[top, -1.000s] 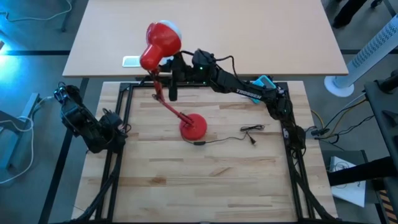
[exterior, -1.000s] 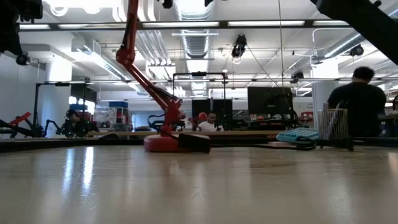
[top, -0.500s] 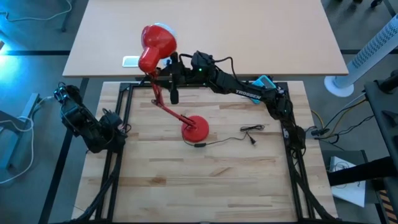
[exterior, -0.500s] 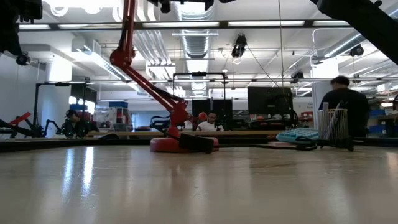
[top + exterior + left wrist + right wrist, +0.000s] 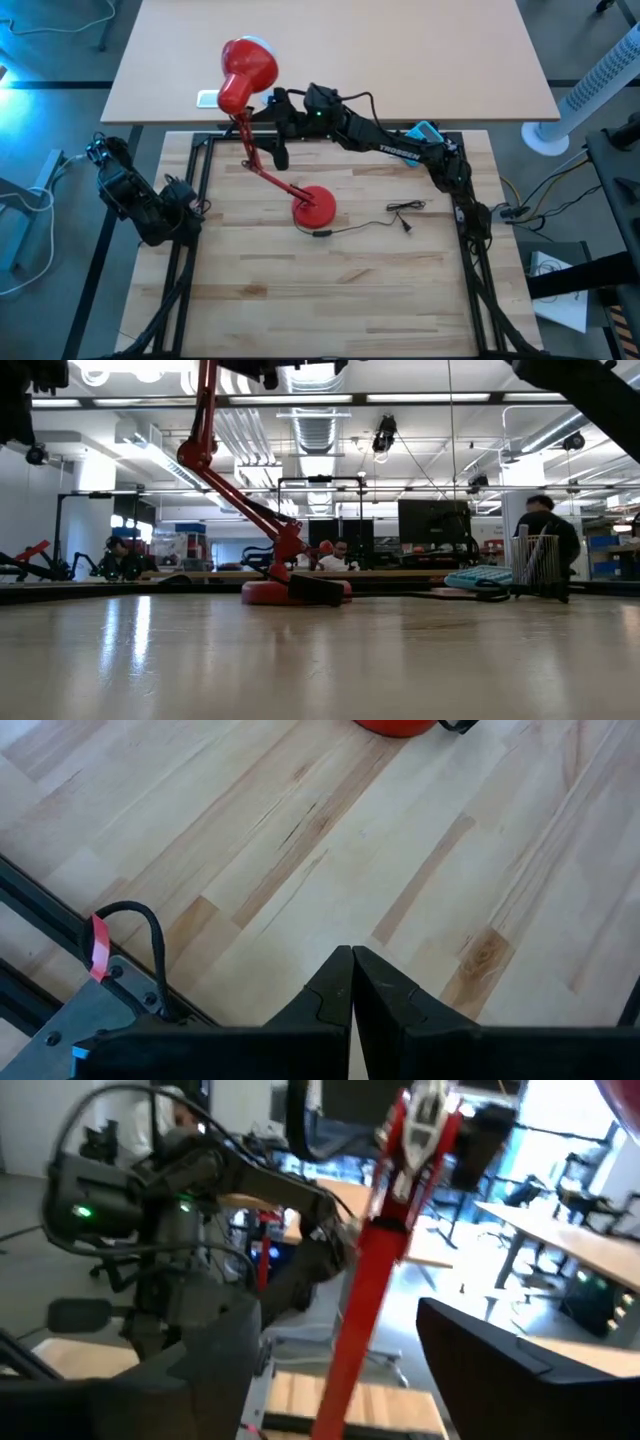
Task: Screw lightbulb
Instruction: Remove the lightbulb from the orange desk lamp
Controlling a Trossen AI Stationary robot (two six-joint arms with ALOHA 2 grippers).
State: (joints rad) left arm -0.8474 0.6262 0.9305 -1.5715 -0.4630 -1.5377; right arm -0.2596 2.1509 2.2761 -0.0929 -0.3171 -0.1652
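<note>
Wooden slatted tabletop inside a black frame, with a second plain table beyond it; the low view shows an open lab with ceiling lights and people at distant benches. Red desk lamp stands with its round base near the middle of the wooden top, its jointed arm rising toward the far edge and the shade hanging out over the plain table. A sliver of white, the shade's own pale inside edge, shows at the far rim of the shade, but no bulb can be made out (whether one is seated in the socket cannot be told from above). Right gripper sits beside the neck of the lamp, just behind the shade, fingers spread; in its wrist view the two dark fingers stand apart with the red lamp arm running between them, not pinched. Any bulb in the socket would therefore lie on the other side of the shade from this gripper, close but not touching, hidden from its camera. Left gripper parked low at the left edge of the table, fingers pressed together, holding nothing. Judgement: whether the screwing is done cannot be told; what comes next is likely the right gripper closing on the lamp's arm lower down.
</note>
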